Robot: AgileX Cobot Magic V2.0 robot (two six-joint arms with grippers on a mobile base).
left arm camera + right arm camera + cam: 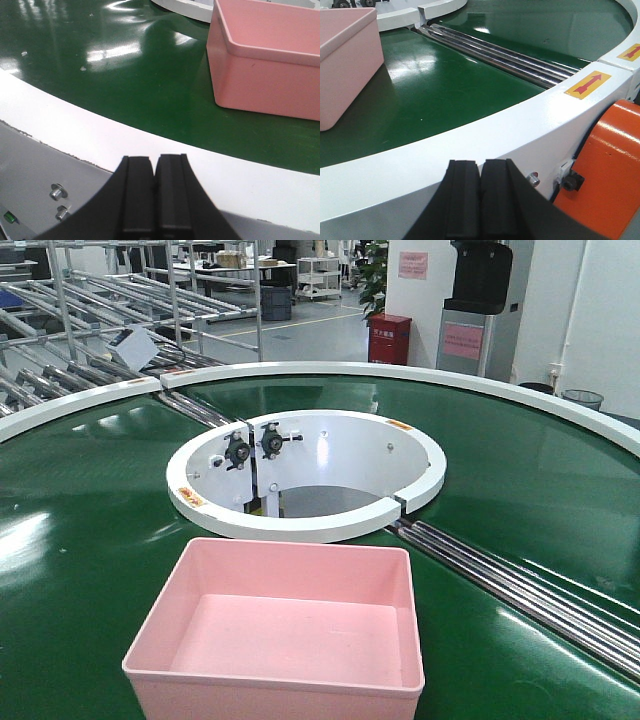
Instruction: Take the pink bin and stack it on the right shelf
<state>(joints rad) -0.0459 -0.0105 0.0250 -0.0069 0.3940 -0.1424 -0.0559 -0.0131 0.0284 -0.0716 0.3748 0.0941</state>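
Meanwhile, the pink bin (270, 702) sat on the green belt (80, 570), while the left gripper (155, 195) and right gripper (480, 200) hung closed above the conveyor's white outer rim (210, 167).

The pink bin (275, 698) stands upright, open side up, on the green belt (80, 570), close to the white inner ring (300, 525). It is pale, shallow and rectangular, with smooth walls, a rolled rim and rounded corners. It looks empty, though its near inner wall is hidden.
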